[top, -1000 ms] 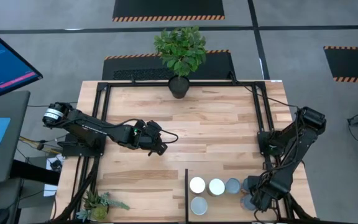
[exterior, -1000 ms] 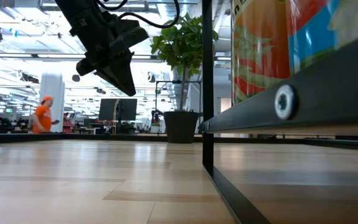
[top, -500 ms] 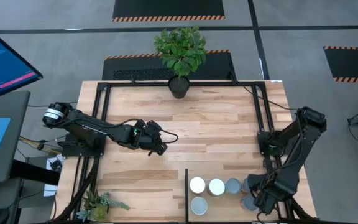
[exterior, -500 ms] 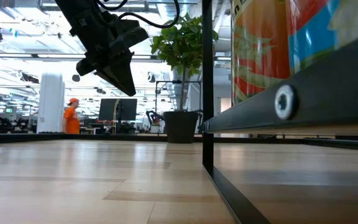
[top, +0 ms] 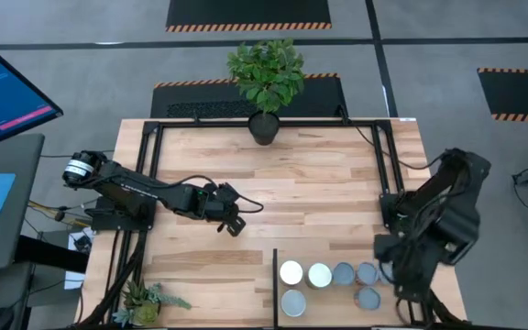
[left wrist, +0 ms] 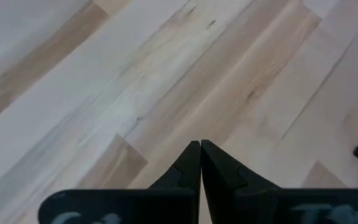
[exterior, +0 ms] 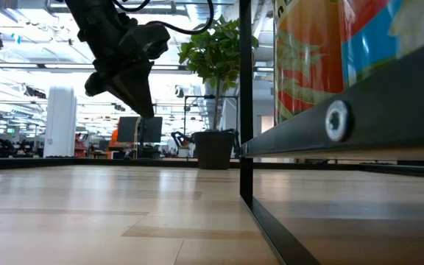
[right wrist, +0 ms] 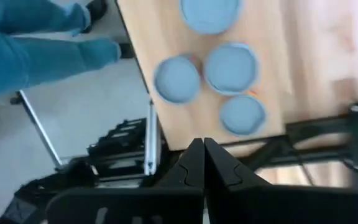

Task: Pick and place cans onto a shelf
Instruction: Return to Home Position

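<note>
Held the left tool [left wrist: 199,148] with tips pressed together on nothing, above bare planks of the surface [top: 319,183], left of middle. Held the right tool [right wrist: 202,146] likewise closed and empty, raised beside the shelf's right side. Left six cans [top: 319,274] upright on the shelf [top: 330,310]: four in a row, two more behind them, all well apart from the left tool, in the surface's corner by the right arm.
</note>
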Motion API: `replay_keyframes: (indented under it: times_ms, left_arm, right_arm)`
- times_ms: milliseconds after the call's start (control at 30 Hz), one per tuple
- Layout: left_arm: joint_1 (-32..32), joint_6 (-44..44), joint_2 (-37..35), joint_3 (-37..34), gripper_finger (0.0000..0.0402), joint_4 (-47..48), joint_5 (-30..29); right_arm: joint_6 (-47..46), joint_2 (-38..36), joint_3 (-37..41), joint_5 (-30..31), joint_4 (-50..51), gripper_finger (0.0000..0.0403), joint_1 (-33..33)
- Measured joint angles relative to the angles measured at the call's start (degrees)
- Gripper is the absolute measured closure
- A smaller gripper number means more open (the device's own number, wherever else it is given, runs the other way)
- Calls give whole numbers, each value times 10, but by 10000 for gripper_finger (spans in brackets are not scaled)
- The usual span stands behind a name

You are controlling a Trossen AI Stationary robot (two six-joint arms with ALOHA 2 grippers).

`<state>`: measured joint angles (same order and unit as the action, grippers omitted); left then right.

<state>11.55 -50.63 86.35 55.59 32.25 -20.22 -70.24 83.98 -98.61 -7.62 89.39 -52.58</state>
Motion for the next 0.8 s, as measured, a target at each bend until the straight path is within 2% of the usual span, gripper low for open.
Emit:
replay_keyframes:
  times_ms: [133, 200, 300, 500, 567, 800]
  left_arm:
    - [-1, 0, 0, 0, 401, -1, -10]
    - [-2, 3, 0, 0, 401, -2, -36]
    - [-3, 32, 0, 0, 402, 1, -41]
    - [-5, 32, 0, 0, 401, -6, -10]
    - [-8, 45, 0, 0, 401, -14, -1]
    - [-21, 141, 0, 0, 401, -93, 25]
  right_arm:
    - [38, -26, -41, -31, -3, 390, 13]
    - [54, -42, -54, -6, -11, 390, 14]
    - [85, -67, -64, 111, -18, 390, 12]
    - [257, -146, -69, 442, -69, 390, 3]
    - [296, -180, -69, 505, -90, 390, 3]
    - [335, -269, -64, 518, -110, 390, 33]
